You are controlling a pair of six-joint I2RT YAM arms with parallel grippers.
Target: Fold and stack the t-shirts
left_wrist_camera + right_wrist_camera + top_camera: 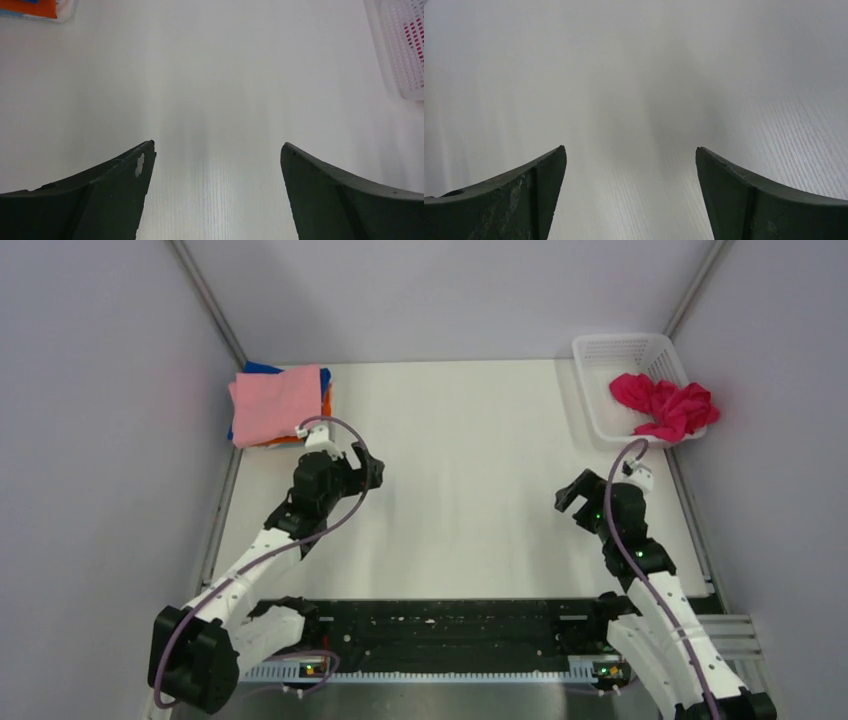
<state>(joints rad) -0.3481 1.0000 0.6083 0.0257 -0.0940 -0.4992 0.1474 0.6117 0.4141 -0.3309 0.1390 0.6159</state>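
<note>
The left gripper (217,145) stands spread wide. Its two dark fingers (115,195) are well apart, with only the bare white table (215,75) showing between them, and it grasps nothing. The right gripper (630,148) is released just as wide and is also empty, over plain tabletop.

In the top view the left one sits left of centre and the right one right of centre, their open ends turned inward toward each other.

The folded stack (278,405) lies in the upper left of the top view, close beyond the left arm's wrist. The light pink shirt (270,400) is on top, and an orange edge (327,400) and a blue edge (262,368) peek out beneath it.

The crimson shirt (665,405) lies crumpled in the white mesh basket (620,348) in the upper right, spilling over its lower right rim. It is well apart from both grippers.

In the left wrist view an orange corner shows at the upper left, and red shows through the basket mesh at the upper right.
</note>
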